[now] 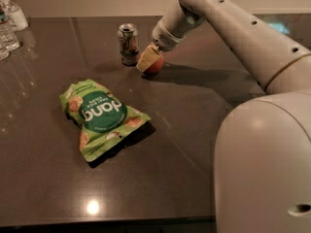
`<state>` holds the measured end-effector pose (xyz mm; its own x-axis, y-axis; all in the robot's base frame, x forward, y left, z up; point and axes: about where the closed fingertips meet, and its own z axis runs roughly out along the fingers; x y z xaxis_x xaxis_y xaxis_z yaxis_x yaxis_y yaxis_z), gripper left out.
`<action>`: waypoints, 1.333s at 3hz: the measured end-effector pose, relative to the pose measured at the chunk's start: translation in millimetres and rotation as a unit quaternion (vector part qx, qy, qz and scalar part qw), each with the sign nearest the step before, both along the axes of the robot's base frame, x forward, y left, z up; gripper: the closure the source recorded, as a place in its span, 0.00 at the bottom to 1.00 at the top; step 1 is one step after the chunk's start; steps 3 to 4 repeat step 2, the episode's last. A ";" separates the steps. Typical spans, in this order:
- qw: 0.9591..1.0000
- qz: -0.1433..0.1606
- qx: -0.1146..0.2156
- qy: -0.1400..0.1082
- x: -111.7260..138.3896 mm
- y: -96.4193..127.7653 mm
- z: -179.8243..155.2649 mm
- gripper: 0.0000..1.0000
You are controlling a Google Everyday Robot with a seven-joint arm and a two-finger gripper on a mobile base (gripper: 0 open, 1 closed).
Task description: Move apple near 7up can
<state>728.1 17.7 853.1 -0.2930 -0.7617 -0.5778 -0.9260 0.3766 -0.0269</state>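
The 7up can stands upright on the dark table at the back, silver-white with green markings. The red-orange apple sits just right of the can, low on the table surface, mostly covered by my gripper. My gripper reaches down from the white arm at the upper right and its tan fingers are opening around the apple. A small gap shows between the apple and the can.
A green snack bag lies flat in the middle-left of the table. Clear water bottles stand at the far left back corner. My white arm and base fill the right side of the view.
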 end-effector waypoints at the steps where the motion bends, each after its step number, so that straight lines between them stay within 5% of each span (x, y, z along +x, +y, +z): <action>1: 1.000 0.000 0.000 0.000 0.0 0.0 0.1 0.00; 4: 1.000 0.000 0.000 0.000 0.0 0.1 0.0 0.00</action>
